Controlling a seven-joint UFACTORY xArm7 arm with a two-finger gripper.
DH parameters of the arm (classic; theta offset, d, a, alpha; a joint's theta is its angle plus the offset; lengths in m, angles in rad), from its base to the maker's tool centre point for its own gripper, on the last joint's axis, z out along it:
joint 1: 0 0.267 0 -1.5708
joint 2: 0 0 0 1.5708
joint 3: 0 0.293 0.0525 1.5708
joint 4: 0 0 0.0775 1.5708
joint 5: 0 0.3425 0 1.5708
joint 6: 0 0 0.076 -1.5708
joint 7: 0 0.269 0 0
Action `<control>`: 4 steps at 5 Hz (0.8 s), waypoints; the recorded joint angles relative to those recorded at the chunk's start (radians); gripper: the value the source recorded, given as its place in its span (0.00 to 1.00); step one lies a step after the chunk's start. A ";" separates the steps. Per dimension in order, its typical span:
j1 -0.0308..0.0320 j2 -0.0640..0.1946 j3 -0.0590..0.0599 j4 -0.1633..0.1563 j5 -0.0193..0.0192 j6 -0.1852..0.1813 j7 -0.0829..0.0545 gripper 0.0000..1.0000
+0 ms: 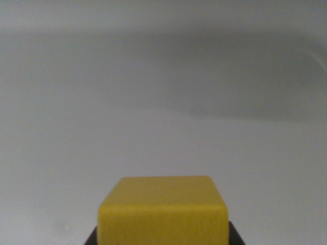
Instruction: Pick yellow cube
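At the bottom centre of the wrist view, two dark slivers of the gripper [162, 240] show at either lower corner of a yellow cube [162, 212]. The jaws appear to flank the cube, one on each side, touching or very nearly touching it. So little of them is visible that it cannot be told whether they are clamped on the cube or only standing beside it.

The yellow cube fills the lower middle of the frame, square to the camera, its top face and front face both showing, with rounded edges.

Beyond it stretches a plain pale grey surface [163, 127], crossed by soft, broad shadows in the upper half.

As a judgement, the approach and alignment look finished, with the cube between the jaws. Whether it has been lifted cannot be told; a firm grip and a lift may remain.

No brand, label or writing is visible anywhere.
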 joint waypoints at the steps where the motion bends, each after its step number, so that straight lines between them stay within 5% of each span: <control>1: 0.0004 -0.021 -0.001 0.026 -0.0028 0.047 0.003 1.00; 4: 0.0009 -0.041 -0.002 0.052 -0.0056 0.094 0.006 1.00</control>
